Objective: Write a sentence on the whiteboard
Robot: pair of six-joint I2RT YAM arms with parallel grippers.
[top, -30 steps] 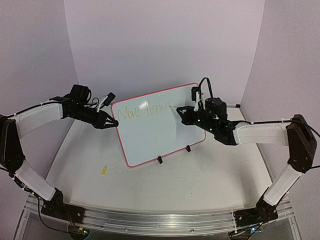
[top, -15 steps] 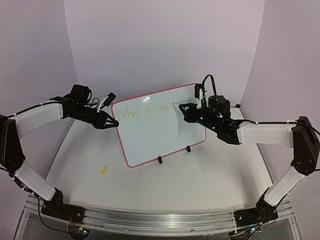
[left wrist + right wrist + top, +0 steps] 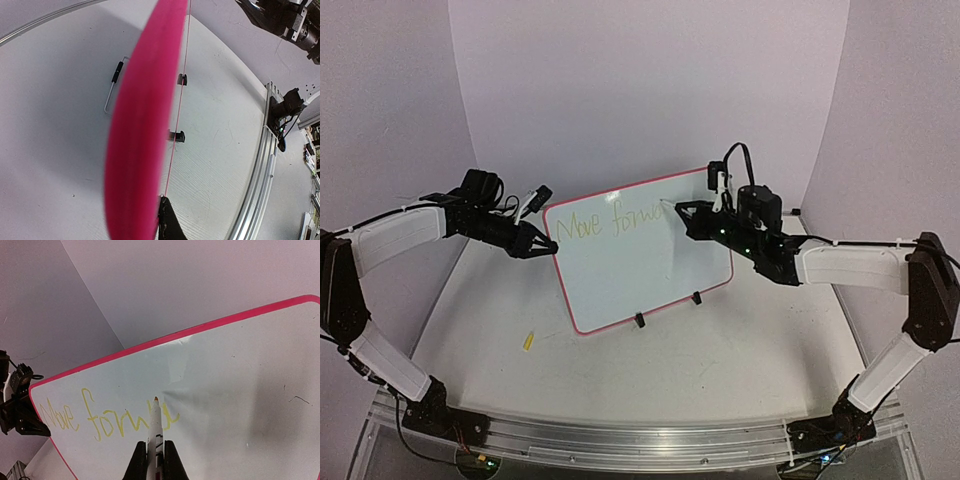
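Background: plain pale purple walls are seen behind a white worktop.
Whiteboard: the whiteboard is stood on the worktop on its two black feet, and its red-pink rim is seen all round.
Sentence: the sentence is written in yellow-green along the top of the whiteboard. Only "Move" and the start of the next word can be read.
Marker: a white marker is held with its tip on the whiteboard, at the end of the writing.
Right jaws: the right jaws are pressed onto the marker from both sides, in front of the whiteboard's top right part.
Left jaws: the left jaws are pinched on the whiteboard's left edge, near its top corner.
Yellow bit: a small yellow piece is lying on the worktop, near the whiteboard's lower left corner and not touching it.
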